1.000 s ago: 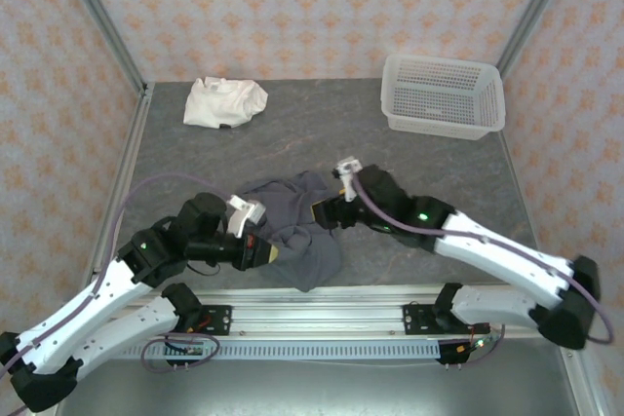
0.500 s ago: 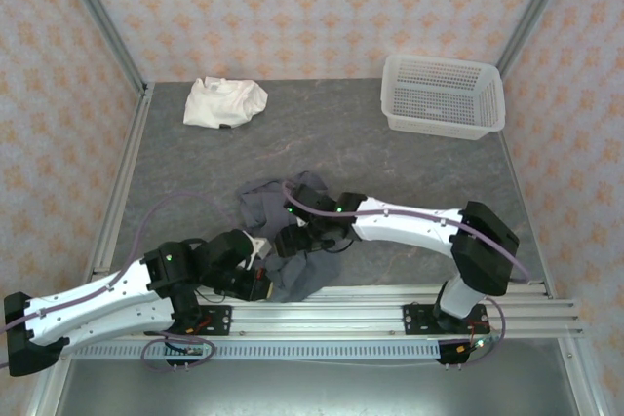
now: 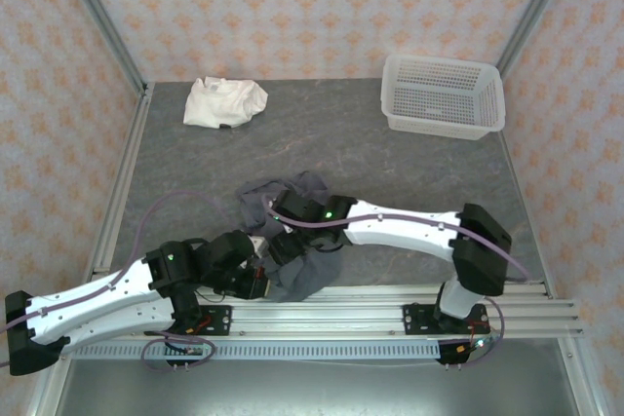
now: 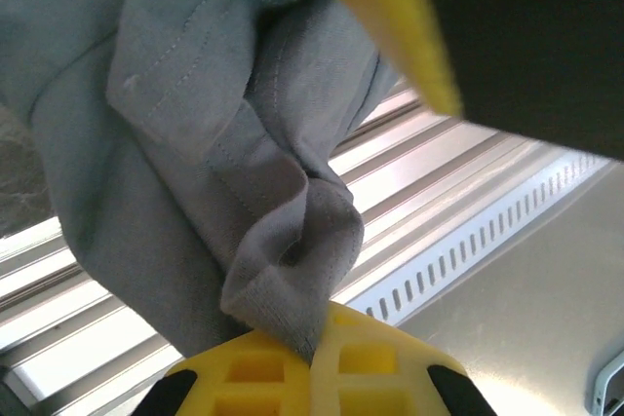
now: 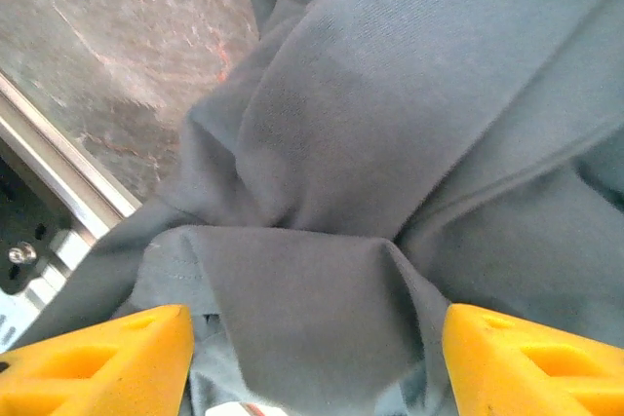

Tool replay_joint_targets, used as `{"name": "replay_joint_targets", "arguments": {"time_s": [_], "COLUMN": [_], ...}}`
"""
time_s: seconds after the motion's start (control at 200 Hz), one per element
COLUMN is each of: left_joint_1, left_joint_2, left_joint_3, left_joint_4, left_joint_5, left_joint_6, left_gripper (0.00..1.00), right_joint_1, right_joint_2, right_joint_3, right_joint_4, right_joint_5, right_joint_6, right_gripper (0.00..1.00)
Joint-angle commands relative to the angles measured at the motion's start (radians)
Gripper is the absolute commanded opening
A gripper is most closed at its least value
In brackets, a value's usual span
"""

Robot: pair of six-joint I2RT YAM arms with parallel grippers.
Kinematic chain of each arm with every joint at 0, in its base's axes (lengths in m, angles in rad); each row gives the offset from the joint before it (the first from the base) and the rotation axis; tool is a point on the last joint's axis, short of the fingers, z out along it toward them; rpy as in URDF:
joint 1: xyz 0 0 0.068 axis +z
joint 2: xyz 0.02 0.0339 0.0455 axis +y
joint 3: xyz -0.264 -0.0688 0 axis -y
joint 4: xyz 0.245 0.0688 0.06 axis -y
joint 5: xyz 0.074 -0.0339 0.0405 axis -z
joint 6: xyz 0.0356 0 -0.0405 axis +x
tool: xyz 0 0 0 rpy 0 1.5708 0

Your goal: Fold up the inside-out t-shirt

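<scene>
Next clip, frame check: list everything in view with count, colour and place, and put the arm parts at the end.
t-shirt: one, dark slate-grey, bunched at the table's near edge, partly draped over the rail
garment: one, cream-white, crumpled at the far left of the table
basket: one, white perforated plastic, far right corner
table: one, grey marbled
rail: one, silver metal, along the near edge
walls: three sides, pink patterned, around the table
left arm: one, white and black, low at the near left
left gripper: one, yellow fingers, shut on a fold of the t-shirt
right arm: one, white and black, reaching in from the right
right gripper: one, yellow fingers, open over the t-shirt
</scene>
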Motion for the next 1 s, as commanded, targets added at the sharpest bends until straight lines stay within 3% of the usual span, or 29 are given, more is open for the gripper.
{"name": "replay_joint_targets", "arguments": {"time_s": [0.0, 0.055, 0.13, 0.16, 0.295, 0.395, 0.47, 0.57, 0.62, 0.726, 0.806, 0.916, 0.991], "left_joint_1": [-0.007, -0.007, -0.008, -0.008, -0.008, -0.006, -0.006, -0.006, -0.004, 0.002, 0.015, 0.021, 0.022], "left_joint_2": [-0.003, -0.002, -0.002, -0.003, -0.037, -0.081, -0.092, -0.059, -0.029, 0.027, 0.042, 0.044, 0.063], "left_joint_3": [0.026, 0.027, 0.036, 0.042, 0.072, 0.072, 0.069, 0.096, 0.137, 0.282, 0.423, 0.592, 0.656], "left_joint_4": [-0.011, -0.017, -0.045, -0.068, -0.16, -0.163, -0.144, -0.127, -0.124, -0.162, -0.212, -0.222, -0.172], "left_joint_5": [-0.042, -0.049, -0.077, -0.097, -0.206, -0.248, -0.283, -0.378, -0.435, -0.599, -0.732, -0.829, -0.736], "left_joint_6": [0.0, -0.003, -0.009, -0.013, -0.011, 0.006, 0.024, 0.06, 0.08, 0.141, 0.197, 0.298, 0.423], "left_gripper": [0.0, 0.0, 0.0, 0.0, 0.0, 0.0, 0.0, 0.0, 0.09, 0.41, 0.54, 0.58, 0.57], "right_joint_1": [0.028, 0.028, 0.026, 0.021, -0.066, -0.181, -0.238, -0.256, -0.256, -0.257, -0.258, -0.262, -0.266], "right_joint_2": [0.062, 0.078, 0.086, 0.08, -0.041, -0.213, -0.351, -0.42, -0.414, -0.416, -0.432, -0.432, -0.424], "right_joint_3": [0.054, 0.059, 0.081, 0.088, 0.018, -0.13, -0.228, -0.203, -0.156, -0.118, -0.119, -0.109, -0.106], "right_joint_4": [-0.008, 0.012, -0.005, -0.013, 0.093, 0.377, 0.594, 0.563, 0.495, 0.457, 0.433, 0.38, 0.371], "right_joint_5": [-0.093, -0.13, -0.123, -0.128, -0.234, -0.343, -0.357, -0.323, -0.344, -0.365, -0.314, -0.253, -0.237], "right_joint_6": [-0.083, -0.088, -0.105, -0.11, 0.016, 0.23, 0.366, 0.39, 0.374, 0.381, 0.379, 0.359, 0.362], "right_gripper": [0.62, 0.5, 0.09, 0.0, 0.0, 0.0, 0.0, 0.0, 0.0, 0.0, 0.0, 0.0, 0.0]}}
